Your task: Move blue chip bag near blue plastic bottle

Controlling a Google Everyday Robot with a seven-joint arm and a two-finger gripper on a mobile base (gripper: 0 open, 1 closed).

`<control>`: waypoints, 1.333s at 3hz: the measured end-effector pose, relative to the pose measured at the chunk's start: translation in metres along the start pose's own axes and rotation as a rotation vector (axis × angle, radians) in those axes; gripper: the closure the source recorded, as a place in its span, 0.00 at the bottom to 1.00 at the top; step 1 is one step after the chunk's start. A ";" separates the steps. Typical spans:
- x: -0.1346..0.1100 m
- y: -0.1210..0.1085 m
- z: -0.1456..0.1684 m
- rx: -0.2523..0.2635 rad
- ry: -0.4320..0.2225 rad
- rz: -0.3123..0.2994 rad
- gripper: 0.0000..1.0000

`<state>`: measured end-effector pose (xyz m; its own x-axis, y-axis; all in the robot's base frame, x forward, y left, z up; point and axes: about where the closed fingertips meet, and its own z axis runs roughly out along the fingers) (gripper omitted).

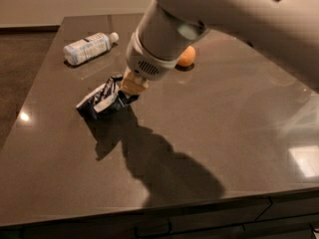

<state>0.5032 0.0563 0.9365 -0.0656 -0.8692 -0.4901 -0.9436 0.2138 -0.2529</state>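
Now the gripper [130, 87] is low over the left half of the dark table [234, 133], its tan fingers [135, 83] closed on the right end of the blue chip bag [101, 100]. The bag is crumpled and tilted, its free end pointing toward 8 o'clock, and its shadow [149, 158] spreads toward 5 o'clock across the tabletop.

From the bag, the blue plastic bottle [89, 48] lies on its side at about 11 o'clock, near but apart from the bag, its white cap pointing toward 2 o'clock. The strip of tabletop between bag and bottle is bare. An orange round fruit [186, 57] sits at 2 o'clock from the gripper, partly hidden behind the thick white arm [209, 14], which comes in from the upper right and covers much of the far side of the table.

By count: one bag, one bottle, one fruit, one arm.

The bottle lies close to the table's left edge at 9 o'clock and not far from the far edge at 12 o'clock. Broad open tabletop stretches from 3 to 6 o'clock of the bag, up to the near edge.
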 end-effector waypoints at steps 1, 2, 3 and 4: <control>-0.027 -0.030 0.004 0.034 -0.033 0.024 1.00; -0.043 -0.047 0.006 0.054 -0.052 0.041 1.00; -0.066 -0.074 0.033 0.082 -0.068 0.078 1.00; -0.089 -0.095 0.064 0.110 -0.078 0.104 1.00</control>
<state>0.6190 0.1421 0.9511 -0.1315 -0.8032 -0.5810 -0.8913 0.3524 -0.2854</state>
